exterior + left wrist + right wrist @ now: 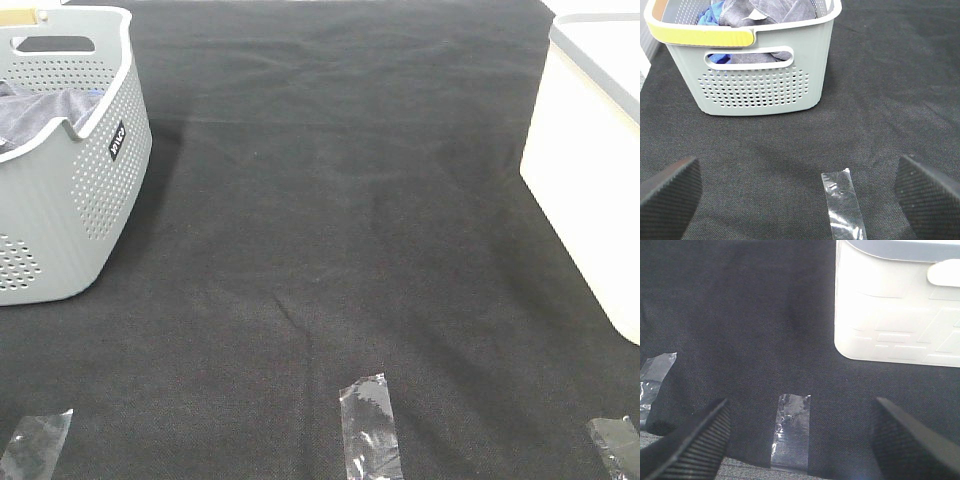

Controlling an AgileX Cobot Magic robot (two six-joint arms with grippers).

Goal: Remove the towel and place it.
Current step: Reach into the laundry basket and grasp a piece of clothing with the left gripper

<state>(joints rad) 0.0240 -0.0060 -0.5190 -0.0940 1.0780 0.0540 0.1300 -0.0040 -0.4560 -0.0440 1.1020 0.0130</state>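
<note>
The slate-grey towel (45, 108) lies bunched inside the grey perforated laundry basket (95, 190) at the far left of the exterior high view. It also shows in the left wrist view (765, 11), in the basket (760, 80), beside a bright blue cloth (710, 14). My left gripper (797, 192) is open and empty, well short of the basket, above the black mat. My right gripper (800, 440) is open and empty over the mat near the front edge. Neither gripper shows in the exterior high view.
A white lidded bin (590, 170) stands at the right; it also shows in the right wrist view (897, 300). Clear tape strips (368, 425) mark the black mat's front edge. The basket has a yellow handle (705, 34).
</note>
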